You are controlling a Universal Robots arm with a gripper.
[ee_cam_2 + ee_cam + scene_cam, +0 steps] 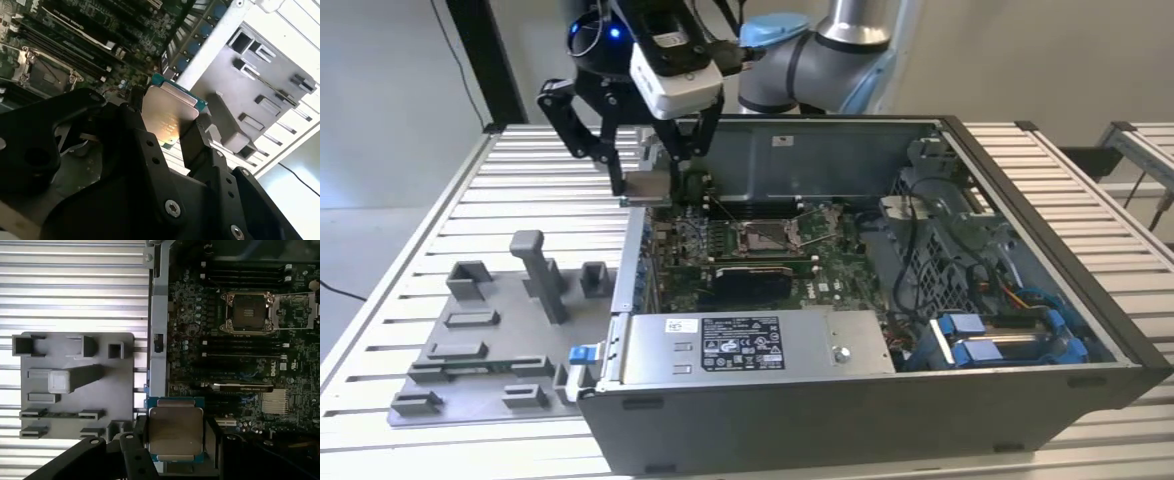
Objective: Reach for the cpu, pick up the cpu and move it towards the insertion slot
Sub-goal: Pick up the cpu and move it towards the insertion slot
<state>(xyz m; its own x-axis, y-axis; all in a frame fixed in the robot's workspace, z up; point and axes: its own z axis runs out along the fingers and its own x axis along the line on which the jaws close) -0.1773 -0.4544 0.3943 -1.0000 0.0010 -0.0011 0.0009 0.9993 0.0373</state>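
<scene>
My gripper (647, 186) is shut on the cpu (648, 187), a thin square chip with a pale silvery face and a green rim. It hangs in the air over the case's wall on the exterior view's left. Both wrist views show the cpu (175, 429) (167, 118) clamped between the black fingers (136, 440). The insertion slot (766, 236), a silver-framed socket with its lid swung open, lies on the green motherboard to the exterior view's right of the chip and lower. The insertion slot (248, 312) (42, 77) also appears in both wrist views, well apart from the chip.
The open computer case (881, 400) stands on a slatted metal table (414, 220). A grey fixture plate with upright blocks (494, 330) lies at the exterior view's left of the case. Cables and blue drive brackets (1001, 335) fill the case's right side.
</scene>
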